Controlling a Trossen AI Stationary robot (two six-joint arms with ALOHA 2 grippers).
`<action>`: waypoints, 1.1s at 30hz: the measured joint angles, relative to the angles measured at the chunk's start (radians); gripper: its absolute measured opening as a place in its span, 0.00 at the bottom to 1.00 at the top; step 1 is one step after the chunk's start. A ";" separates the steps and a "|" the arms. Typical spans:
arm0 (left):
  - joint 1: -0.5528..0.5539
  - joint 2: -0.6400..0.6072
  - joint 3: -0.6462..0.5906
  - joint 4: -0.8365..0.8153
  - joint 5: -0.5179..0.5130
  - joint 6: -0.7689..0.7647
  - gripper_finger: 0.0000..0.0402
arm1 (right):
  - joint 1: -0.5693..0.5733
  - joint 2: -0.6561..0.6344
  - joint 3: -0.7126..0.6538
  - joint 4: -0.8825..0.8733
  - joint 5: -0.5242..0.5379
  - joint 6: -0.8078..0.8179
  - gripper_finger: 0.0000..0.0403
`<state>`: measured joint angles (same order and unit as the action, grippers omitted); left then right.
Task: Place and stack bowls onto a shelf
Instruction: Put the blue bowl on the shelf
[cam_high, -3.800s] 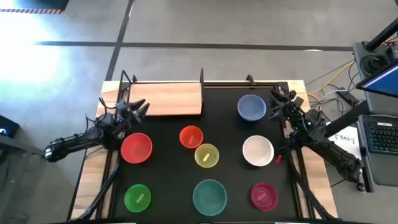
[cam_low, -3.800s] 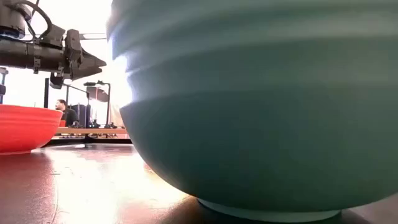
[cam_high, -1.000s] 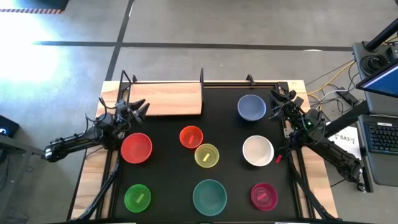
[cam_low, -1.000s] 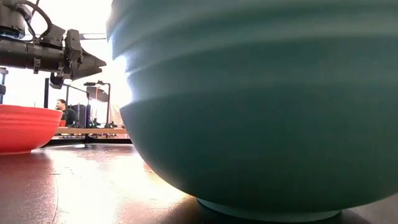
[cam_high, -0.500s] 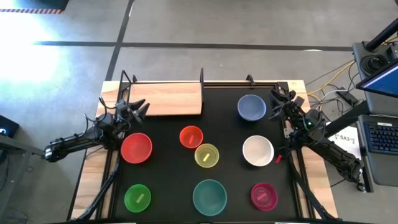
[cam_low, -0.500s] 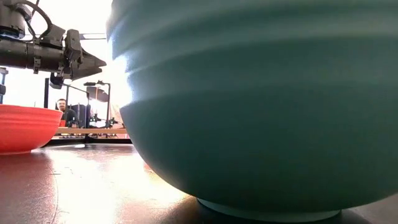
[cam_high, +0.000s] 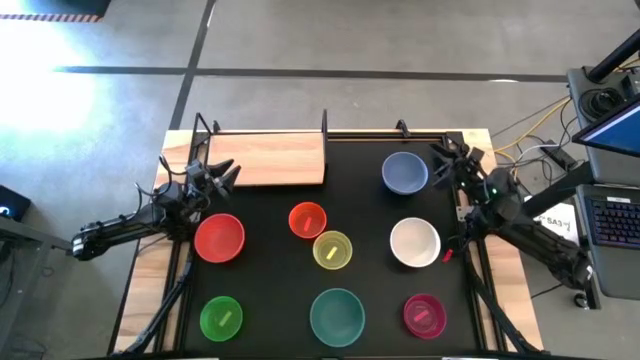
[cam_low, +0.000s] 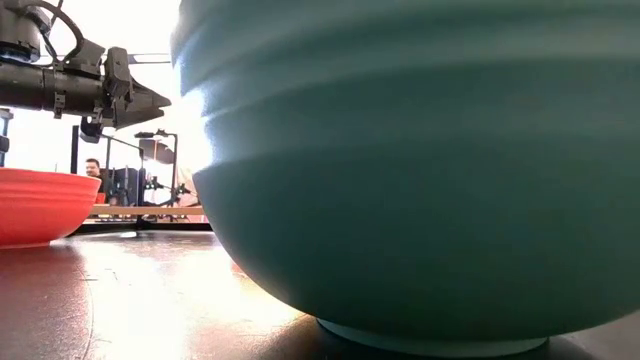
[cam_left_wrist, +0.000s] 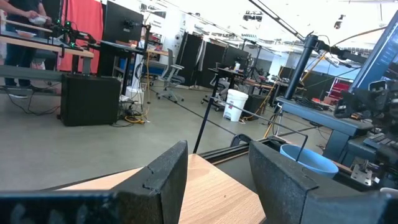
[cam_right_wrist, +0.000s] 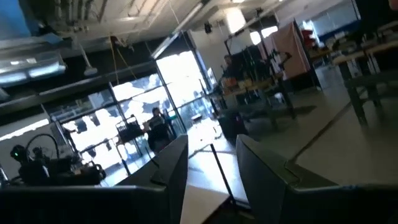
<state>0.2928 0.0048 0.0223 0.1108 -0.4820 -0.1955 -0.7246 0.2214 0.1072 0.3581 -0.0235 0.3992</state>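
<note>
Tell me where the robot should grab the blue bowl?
Probably the thin rim of the blue bowl, on the side facing the right tool, coming down from above. The bowl sits upright with its mouth open, so one finger can slip inside and one outside.

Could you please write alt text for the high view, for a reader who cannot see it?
Seen from above, eight bowls sit apart on a black mat: blue, white, red, orange, yellow, green, teal and magenta. The wooden shelf at the far left holds nothing. The left claw hovers by the shelf, the right claw beside the blue bowl.
</note>
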 joint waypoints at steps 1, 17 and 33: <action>0.000 0.000 0.000 0.000 0.000 0.000 0.39 | 0.000 0.031 0.020 -0.022 0.000 0.001 0.31; 0.000 0.000 0.000 0.000 0.000 0.000 0.39 | 0.000 0.504 0.450 -0.729 -0.002 0.124 0.31; 0.000 0.000 0.000 0.000 0.000 0.000 0.39 | 0.057 0.717 0.518 -0.882 -0.089 0.128 0.31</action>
<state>0.2924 0.0048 0.0222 0.1110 -0.4818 -0.1957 -0.6675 0.9387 0.6247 -0.5237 -0.1127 0.5269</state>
